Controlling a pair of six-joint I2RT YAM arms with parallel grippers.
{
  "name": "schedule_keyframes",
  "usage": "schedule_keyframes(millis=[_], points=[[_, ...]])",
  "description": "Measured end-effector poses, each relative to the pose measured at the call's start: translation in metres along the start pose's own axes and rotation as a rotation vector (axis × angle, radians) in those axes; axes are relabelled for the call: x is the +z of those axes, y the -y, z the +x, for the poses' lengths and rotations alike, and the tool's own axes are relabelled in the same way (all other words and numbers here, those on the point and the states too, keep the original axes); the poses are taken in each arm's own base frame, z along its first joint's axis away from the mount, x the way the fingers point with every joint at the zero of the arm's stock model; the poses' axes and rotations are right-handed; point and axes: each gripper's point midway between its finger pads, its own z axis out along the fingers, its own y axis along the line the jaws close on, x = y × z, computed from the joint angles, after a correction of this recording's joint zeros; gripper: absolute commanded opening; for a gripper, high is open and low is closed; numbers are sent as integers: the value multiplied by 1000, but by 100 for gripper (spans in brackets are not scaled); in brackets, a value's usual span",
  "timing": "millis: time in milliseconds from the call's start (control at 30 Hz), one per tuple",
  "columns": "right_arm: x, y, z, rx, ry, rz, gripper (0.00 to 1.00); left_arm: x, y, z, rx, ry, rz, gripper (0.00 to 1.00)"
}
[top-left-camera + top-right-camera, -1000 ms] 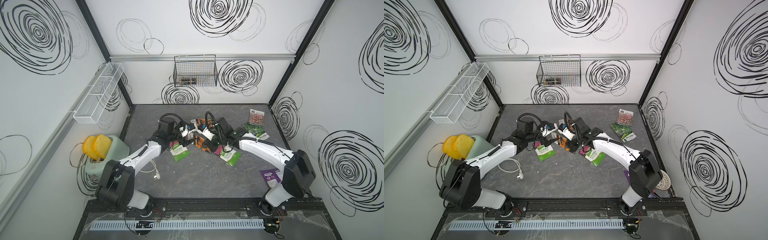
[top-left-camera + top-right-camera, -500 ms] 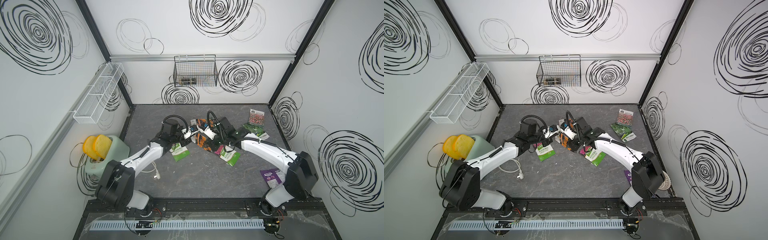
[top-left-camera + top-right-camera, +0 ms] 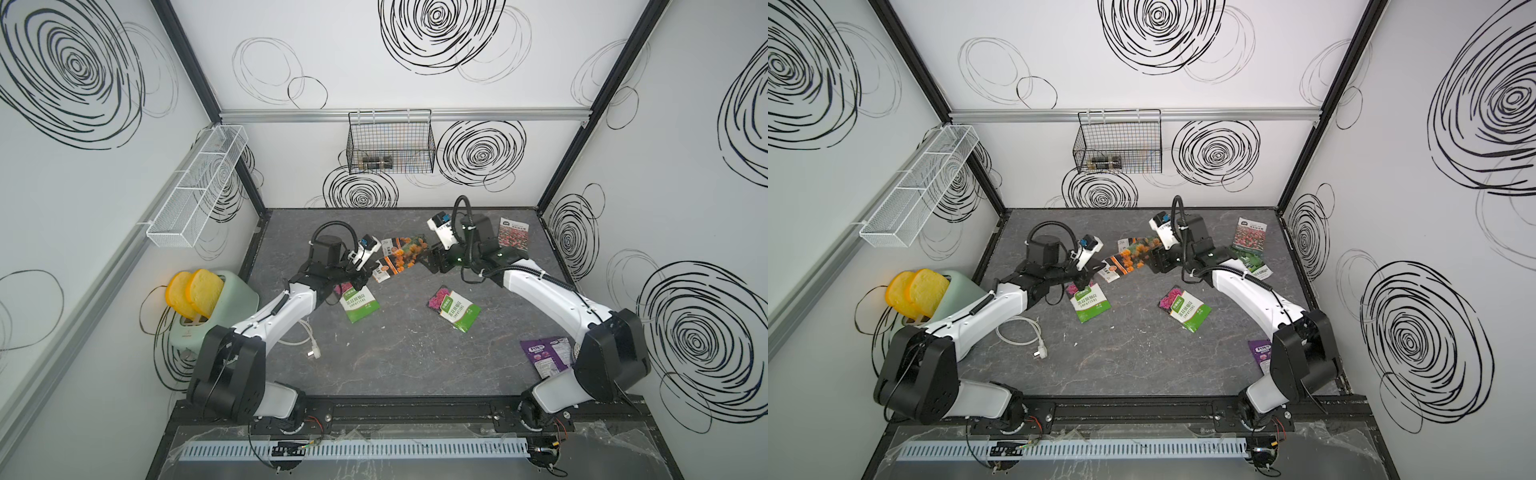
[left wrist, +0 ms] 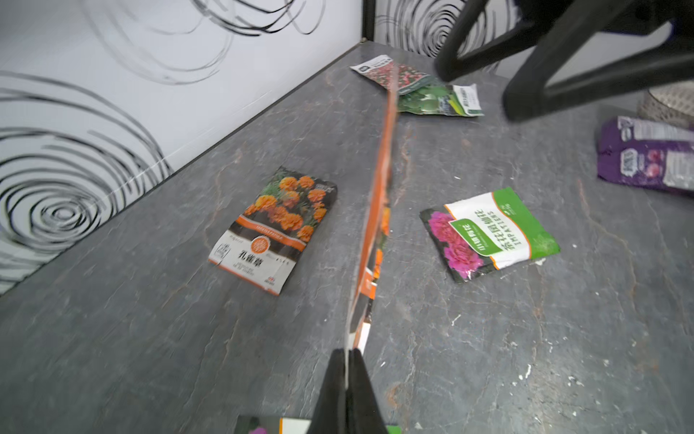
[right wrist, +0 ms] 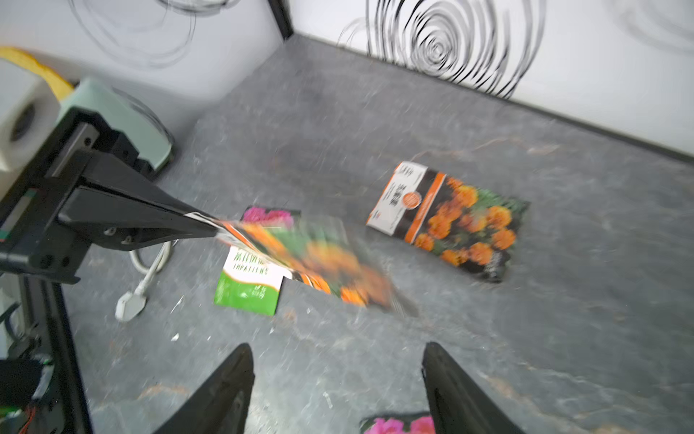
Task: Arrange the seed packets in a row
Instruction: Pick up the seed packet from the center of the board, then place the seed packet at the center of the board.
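Note:
My left gripper [image 4: 347, 353] is shut on one end of an orange-flower seed packet [image 4: 379, 210], which it holds edge-on above the table; both top views show this packet [image 3: 388, 266] [image 3: 1117, 266]. My right gripper [image 5: 337, 347] is open and empty, apart from the packet's far end, near the table's back [image 3: 436, 257]. A second orange-flower packet [image 3: 405, 245] lies flat behind the held one. Two green-white packets [image 3: 359, 301] [image 3: 455, 309] lie mid-table. A red-pink flower packet [image 3: 513, 232] and a green-fruit packet [image 3: 1252, 259] lie at the back right.
A purple snack pouch [image 3: 546, 353] lies by the right arm's base. A mint toaster [image 3: 216, 307] with yellow slices stands at the left edge, and its white cord and plug [image 3: 311, 353] trail on the table. On the back wall hangs a wire basket [image 3: 390, 145].
My left gripper closed on the orange-flower packet that the right gripper held. The right gripper then opened, let go and drew back toward the right.

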Motion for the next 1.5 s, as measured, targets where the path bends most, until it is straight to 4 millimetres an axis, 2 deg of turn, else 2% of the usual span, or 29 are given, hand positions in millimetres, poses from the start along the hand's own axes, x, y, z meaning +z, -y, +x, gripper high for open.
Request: schedule_keyframes(millis=[67, 133, 267, 400, 500, 600, 667, 767, 900, 1067, 1133, 1200, 1300, 1500], points=[[-3, 11, -3, 57, 41, 0, 78, -11, -20, 1, -105, 14, -41, 0], [2, 13, -1, 100, 48, -22, 78, -21, -38, 3, -213, 30, -74, 0], [22, 4, 7, 157, 24, -94, 78, -38, -70, 14, -416, 44, -141, 0], [40, -7, 23, 184, -11, -142, 79, -50, -94, 37, -590, 24, -213, 0], [53, -25, 36, 183, -39, -181, 79, -62, -114, 60, -723, -1, -286, 0], [73, -55, 50, 156, -77, -234, 78, -79, -135, 83, -837, -17, -377, 0], [94, -81, 65, 132, -127, -268, 78, -91, -146, 94, -885, -25, -437, 0], [125, -114, 84, 90, -183, -282, 77, -99, -155, 109, -938, -47, -494, 0], [164, -150, 108, 17, -236, -251, 77, -100, -161, 130, -999, -85, -529, 0], [201, -170, 148, -81, -307, -134, 76, -97, -163, 148, -1043, -125, -539, 0], [212, -168, 166, -114, -337, -83, 75, -95, -162, 152, -1058, -142, -536, 0], [216, -168, 163, -129, -321, -46, 76, -94, -164, 154, -1065, -153, -535, 0], [219, -155, 160, -140, -305, 33, 76, -91, -168, 156, -1072, -169, -533, 0], [220, -116, 151, -112, -286, 167, 75, -86, -176, 162, -1075, -206, -545, 0]])
